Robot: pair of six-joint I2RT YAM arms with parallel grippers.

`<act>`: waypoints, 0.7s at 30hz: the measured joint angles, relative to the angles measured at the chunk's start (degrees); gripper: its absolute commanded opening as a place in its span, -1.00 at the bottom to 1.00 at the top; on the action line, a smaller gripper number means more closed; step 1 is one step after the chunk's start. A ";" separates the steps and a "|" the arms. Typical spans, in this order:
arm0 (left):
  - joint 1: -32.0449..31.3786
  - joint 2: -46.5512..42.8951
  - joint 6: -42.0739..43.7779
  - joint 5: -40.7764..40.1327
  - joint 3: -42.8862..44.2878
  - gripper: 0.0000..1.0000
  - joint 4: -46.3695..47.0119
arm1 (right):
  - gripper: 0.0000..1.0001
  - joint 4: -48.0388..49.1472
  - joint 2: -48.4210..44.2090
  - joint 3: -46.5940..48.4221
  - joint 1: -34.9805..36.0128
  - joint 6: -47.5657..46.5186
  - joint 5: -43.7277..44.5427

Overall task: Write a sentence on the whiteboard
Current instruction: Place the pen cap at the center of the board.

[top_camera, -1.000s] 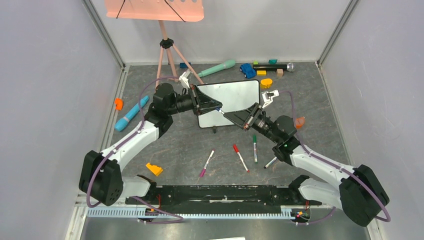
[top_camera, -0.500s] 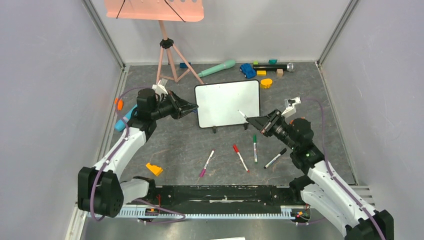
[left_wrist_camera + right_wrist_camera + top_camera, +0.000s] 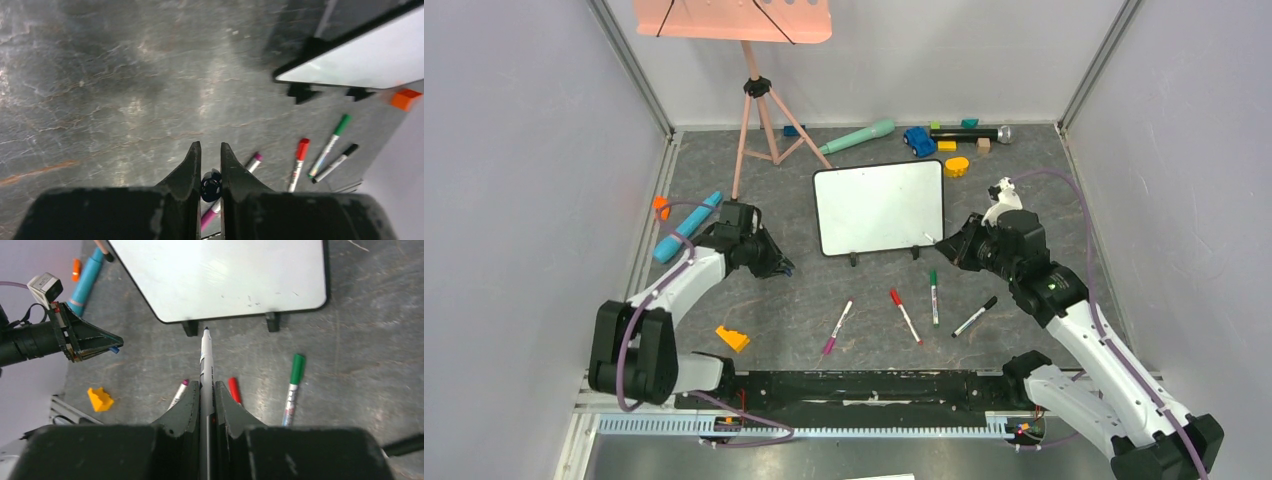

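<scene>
The whiteboard (image 3: 879, 208) stands on its two black feet mid-floor, and its face is blank with no blue words showing. It also shows in the right wrist view (image 3: 220, 275) and the left wrist view (image 3: 370, 60). My right gripper (image 3: 951, 246) (image 3: 206, 385) is shut on a white marker (image 3: 205, 360). The marker's dark tip points at the board's lower edge, just short of it. My left gripper (image 3: 776, 268) (image 3: 210, 145) is low over the floor left of the board, shut on a small dark blue cap (image 3: 211, 185).
Purple (image 3: 839, 325), red (image 3: 905, 315), green (image 3: 933, 295) and black (image 3: 975, 316) markers lie in front of the board. A yellow wedge (image 3: 732, 338) and a teal cylinder (image 3: 686, 226) lie to the left. The salmon music stand (image 3: 734, 20) and several toys are at the back.
Both arms have drawn back from the board. The left gripper moved left and down toward the floor with the cap. The right gripper pulled right and back with the marker.
</scene>
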 measured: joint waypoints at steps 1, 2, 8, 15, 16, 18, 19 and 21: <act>0.00 1.38 0.39 -0.31 -0.28 -0.96 -0.42 | -1.00 -1.20 -0.11 0.04 0.00 -0.70 0.48; 0.00 2.58 0.81 -0.52 -0.57 -0.96 -0.72 | -1.00 -2.38 -0.22 0.04 0.00 -1.36 0.96; 0.00 6.16 2.99 -2.40 -1.05 -0.44 -1.36 | -1.00 -5.44 -0.70 0.07 0.00 -3.19 2.08; 0.00 8.48 5.18 -1.77 -1.05 0.36 -1.57 | -1.00 -7.17 -0.90 0.07 0.00 -3.72 2.89; 0.00 8.48 5.68 -1.66 -1.01 0.43 -1.90 | -1.00 -7.87 -0.90 0.09 0.00 -3.80 3.32; 0.00 8.46 6.36 -1.55 -0.39 0.55 -3.23 | -1.00 -9.62 -0.76 0.22 0.02 -3.93 4.74; 0.00 8.33 6.78 -1.53 0.07 0.61 -3.87 | -1.00 -10.67 -0.61 0.42 0.00 -4.04 5.51; 0.00 7.54 7.89 -1.31 0.83 0.86 -5.18 | -1.00 -12.74 -0.22 0.92 0.00 -4.22 7.23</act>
